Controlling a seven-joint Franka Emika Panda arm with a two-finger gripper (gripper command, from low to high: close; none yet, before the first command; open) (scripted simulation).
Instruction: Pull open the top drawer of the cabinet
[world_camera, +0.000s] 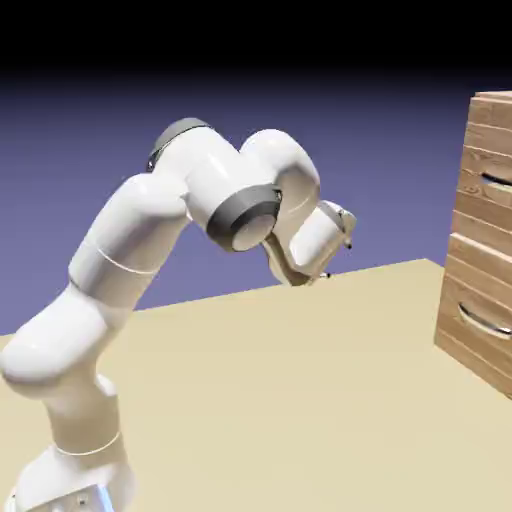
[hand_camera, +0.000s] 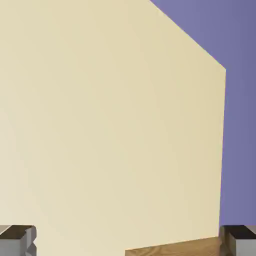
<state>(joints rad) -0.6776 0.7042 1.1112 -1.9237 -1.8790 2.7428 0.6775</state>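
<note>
In the exterior view, the base of the white arm (world_camera: 75, 475) is placed at 7 o'clock. From there the arm is bent upward in several parts, and its highest joints are carried near 11 and 12 o'clock. After these, the arm is folded down again, and the gripper (world_camera: 338, 260) is held above the table (world_camera: 290, 370), a little toward 3 o'clock from the middle. It is tilted, with its fingers pointed roughly toward 4 o'clock.

On the base, a pale panel (world_camera: 68, 502) with a bluish strip is seen; its small marks cannot be read.

The gripper is spread wide. In the hand view, its two finger tips are seen far apart, at about 7 and 5 o'clock. Between them nothing is pinched, and nothing is touched by them. Behind them the pale table is shown, with a strip of brown wood (hand_camera: 175, 249) between 5 and 6 o'clock.

The cabinet (world_camera: 480, 265) is cut by the edge of the exterior view, at about 3 o'clock. The top drawer (world_camera: 485, 205) is found between 2 and 3 o'clock, with its dark handle (world_camera: 497, 181). It is well apart from the gripper. Below it, a curved, shiny handle (world_camera: 485, 322) is seen between 3 and 4 o'clock.
</note>
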